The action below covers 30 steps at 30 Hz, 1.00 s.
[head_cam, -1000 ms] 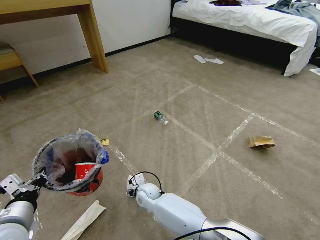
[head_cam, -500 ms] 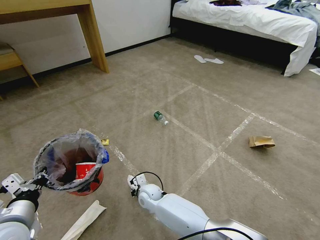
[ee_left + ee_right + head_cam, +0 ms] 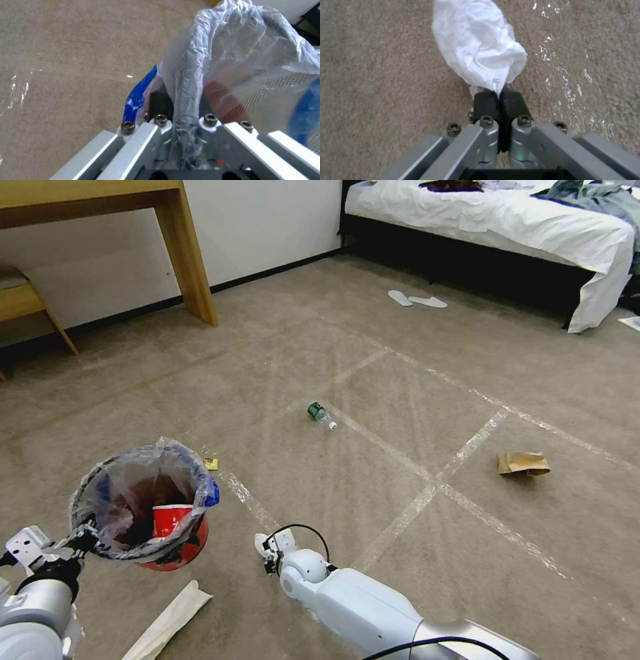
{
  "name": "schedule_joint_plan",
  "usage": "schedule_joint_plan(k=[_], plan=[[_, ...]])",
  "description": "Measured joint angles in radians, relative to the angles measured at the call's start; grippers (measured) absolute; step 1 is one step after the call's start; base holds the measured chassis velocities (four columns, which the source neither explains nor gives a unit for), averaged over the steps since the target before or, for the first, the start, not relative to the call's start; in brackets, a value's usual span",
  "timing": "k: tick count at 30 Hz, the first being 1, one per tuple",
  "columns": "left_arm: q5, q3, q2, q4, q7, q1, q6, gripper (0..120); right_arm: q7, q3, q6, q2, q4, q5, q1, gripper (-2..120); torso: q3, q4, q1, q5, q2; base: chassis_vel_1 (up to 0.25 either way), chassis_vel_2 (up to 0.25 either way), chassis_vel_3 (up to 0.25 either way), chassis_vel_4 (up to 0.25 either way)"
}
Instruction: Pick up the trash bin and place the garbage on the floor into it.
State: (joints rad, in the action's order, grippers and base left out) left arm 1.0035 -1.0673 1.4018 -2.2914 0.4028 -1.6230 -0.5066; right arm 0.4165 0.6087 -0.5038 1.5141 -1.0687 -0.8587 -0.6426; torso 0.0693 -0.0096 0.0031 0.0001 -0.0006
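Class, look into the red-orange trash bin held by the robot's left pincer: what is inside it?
Inside the trash bin, lined with a clear plastic bag, a red-and-white carton stands against the near wall. The dark bottom and anything beneath the carton are hidden. The left pincer grips the rim.

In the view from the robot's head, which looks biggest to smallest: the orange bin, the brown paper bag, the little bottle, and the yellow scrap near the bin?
1. trash bin, though it is nearest the camera
2. brown paper bag
3. bottle
4. yellow scrap

The bag and bottle lie farther off, so their true sizes are unsure.
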Motion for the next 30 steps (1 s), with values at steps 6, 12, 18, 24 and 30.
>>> schedule_joint_plan(k=[6, 12, 18, 24, 30], plan=[[0.0, 0.0, 0.002, 0.0, 0.0, 0.0, 0.0, 2, 0.0, 0.005, 0.0, -0.008, -0.005, -0.001, 0.0, 0, 0.0, 0.0, 0.0, 0.0, 0.0, 0.0, 0.0, 0.0, 0.0], [0.0, 0.0, -0.001, -0.002, 0.001, 0.0, -0.003, 2, 0.008, -0.019, 0.001, -0.057, -0.088, -0.02, -0.001, 0, 0.0, 0.0001, 0.0, 0.0001, 0.0, 0.0, 0.0, 0.0, 0.0], [0.002, 0.007, -0.004, -0.005, 0.002, 0.007, -0.008, 2, 0.029, -0.07, -0.01, -0.13, -0.235, -0.064, -0.001, 0, 0.0, 0.0, 0.0, 0.0001, 0.0, 0.0, 0.0, 0.0, 0.0], [0.019, 0.018, -0.015, -0.016, 0.008, 0.01, -0.017, 2, 0.05, -0.182, -0.026, -0.245, -0.479, -0.129, -0.019, 0, 0.0, 0.0, 0.0, 0.0003, 0.0, 0.0, 0.0, 0.0, 0.0], [0.031, 0.032, -0.029, -0.031, 0.01, 0.001, -0.025, 2, 0.037, -0.323, -0.016, -0.408, -0.726, -0.166, -0.028, 0, 0.0, 0.0, 0.0, 0.0003, 0.0, 0.0, 0.0, 0.0, 0.0]])
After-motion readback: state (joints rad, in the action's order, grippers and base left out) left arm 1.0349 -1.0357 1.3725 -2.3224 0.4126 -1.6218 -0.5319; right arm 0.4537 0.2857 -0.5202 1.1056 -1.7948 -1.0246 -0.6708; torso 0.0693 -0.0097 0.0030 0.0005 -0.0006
